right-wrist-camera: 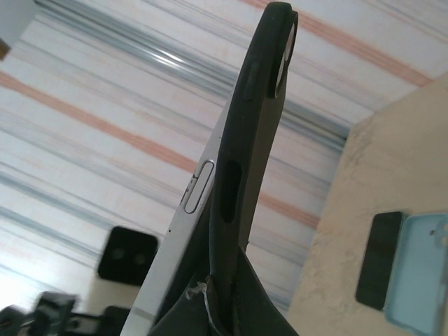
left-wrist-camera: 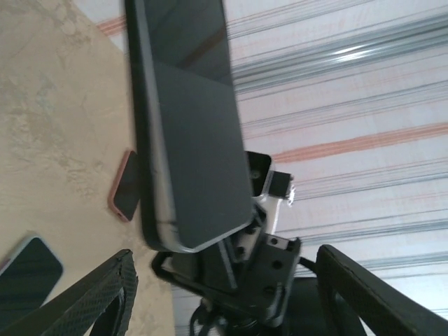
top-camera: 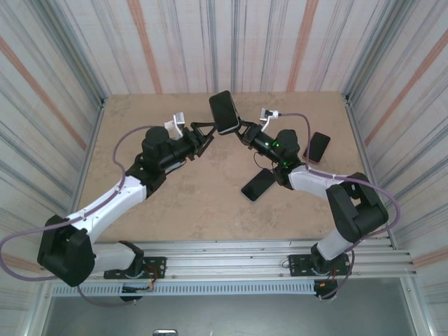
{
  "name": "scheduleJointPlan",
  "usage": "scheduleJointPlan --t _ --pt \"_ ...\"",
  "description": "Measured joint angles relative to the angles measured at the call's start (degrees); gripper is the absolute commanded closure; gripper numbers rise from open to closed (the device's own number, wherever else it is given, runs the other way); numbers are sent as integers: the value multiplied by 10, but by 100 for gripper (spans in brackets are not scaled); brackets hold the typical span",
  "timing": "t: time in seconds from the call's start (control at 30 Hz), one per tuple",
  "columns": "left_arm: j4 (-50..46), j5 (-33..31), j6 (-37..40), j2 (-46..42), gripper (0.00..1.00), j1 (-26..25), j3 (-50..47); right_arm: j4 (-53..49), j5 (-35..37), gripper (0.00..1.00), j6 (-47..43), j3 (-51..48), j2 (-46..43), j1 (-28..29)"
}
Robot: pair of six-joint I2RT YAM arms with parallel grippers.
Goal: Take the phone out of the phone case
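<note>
**Cased phone held aloft between both arms; one edge parted, removal not complete.**

The phone [top-camera: 224, 112] is held above the middle of the tabletop [top-camera: 210, 203] with its screen facing the left arm, and it sits in its black phone case [right-wrist-camera: 252, 126]. In the right wrist view, the phone's silver side stands off the case wall along the lower stretch, while the top corner looks seated. The right tool [top-camera: 243, 133] is closed tight on the lower end of the case. The left tool [top-camera: 204, 135] is open and holds nothing, its fingers just short of the phone. Recommended: close the left tool on the bare phone edges only, clear of the case lip. Then draw the phone away along the parted side while the right tool holds firm. Twisting risks a drop onto the three spare handsets [top-camera: 259, 184] below.
</note>
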Motion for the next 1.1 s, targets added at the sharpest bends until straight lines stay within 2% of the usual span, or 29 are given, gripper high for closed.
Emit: scheduleJointPlan --t 0.17,0.3,0.7,1.1 --pt "36 -64 -28 -18 36 -54 -15 -7 52 100 -40 -3 -4 24" --pt "58 -90 -47 -14 37 -72 -24 -2 76 100 -46 -5 -4 30" --pt "116 -111 -76 31 42 -76 -25 14 97 100 -57 -9 -4 47" --pt "136 -111 -92 33 44 -63 -27 24 107 100 -57 -11 -4 54"
